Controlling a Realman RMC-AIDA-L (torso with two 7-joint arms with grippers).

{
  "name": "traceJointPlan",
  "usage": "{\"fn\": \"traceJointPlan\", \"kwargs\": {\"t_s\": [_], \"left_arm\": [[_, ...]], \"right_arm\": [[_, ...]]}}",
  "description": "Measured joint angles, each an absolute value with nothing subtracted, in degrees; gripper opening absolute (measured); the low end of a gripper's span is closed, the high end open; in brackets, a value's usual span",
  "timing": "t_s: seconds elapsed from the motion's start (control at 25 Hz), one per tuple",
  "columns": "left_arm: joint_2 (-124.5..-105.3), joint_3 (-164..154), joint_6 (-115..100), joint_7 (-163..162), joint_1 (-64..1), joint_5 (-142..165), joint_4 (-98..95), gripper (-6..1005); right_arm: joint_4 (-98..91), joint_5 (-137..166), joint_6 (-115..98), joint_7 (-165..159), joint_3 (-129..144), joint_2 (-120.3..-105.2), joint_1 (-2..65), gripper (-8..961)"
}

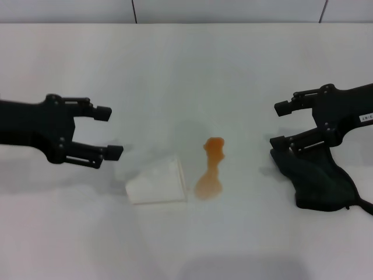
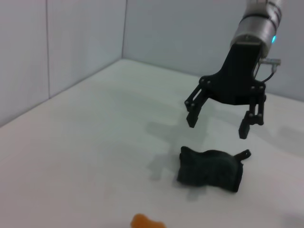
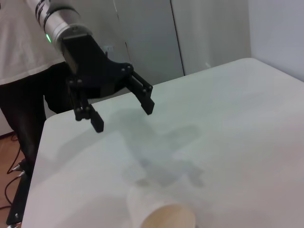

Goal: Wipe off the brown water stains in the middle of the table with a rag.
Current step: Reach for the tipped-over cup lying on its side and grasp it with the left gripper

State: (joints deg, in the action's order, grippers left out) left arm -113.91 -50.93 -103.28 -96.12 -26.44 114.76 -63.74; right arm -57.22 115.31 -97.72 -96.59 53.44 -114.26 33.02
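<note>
The right claw (image 1: 278, 124) hovered with fingers spread just above the crumpled black cloth rag (image 1: 317, 181), not gripping it. The orange-brown water stains (image 1: 211, 168) (untouched) lay left of the rag on the white tabletop (image 1: 175, 70); the left claw (image 1: 107, 132) hung spread beyond them.

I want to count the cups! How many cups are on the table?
1. One white paper cup lies tipped on its side, on the table just left of the brown water stains. None looks hidden.
</note>
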Motion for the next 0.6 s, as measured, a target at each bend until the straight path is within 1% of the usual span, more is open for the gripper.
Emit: {"fn": "traceJointPlan", "kwargs": {"t_s": [0.12, 0.44, 0.6], "left_arm": [[-113.74, -51.6, -104.7, -101.8, -28.8, 119.3, -67.6, 882], [-113.40, -53.7, -110.4, -113.1, -39.8, 135.7, -69.6, 882], [-113.47, -58.0, -110.8, -113.8, -42.8, 138.3, -69.5, 882]], "right_arm": [[-57.2, 115.3, -97.7, -96.1, 53.1, -114.25, 32.9, 857], [-57.2, 115.3, -97.6, -96.0, 52.9, -114.32, 33.2, 857], [-57.2, 115.3, -97.7, -96.0, 52.9, -114.34, 33.3, 856]]}}
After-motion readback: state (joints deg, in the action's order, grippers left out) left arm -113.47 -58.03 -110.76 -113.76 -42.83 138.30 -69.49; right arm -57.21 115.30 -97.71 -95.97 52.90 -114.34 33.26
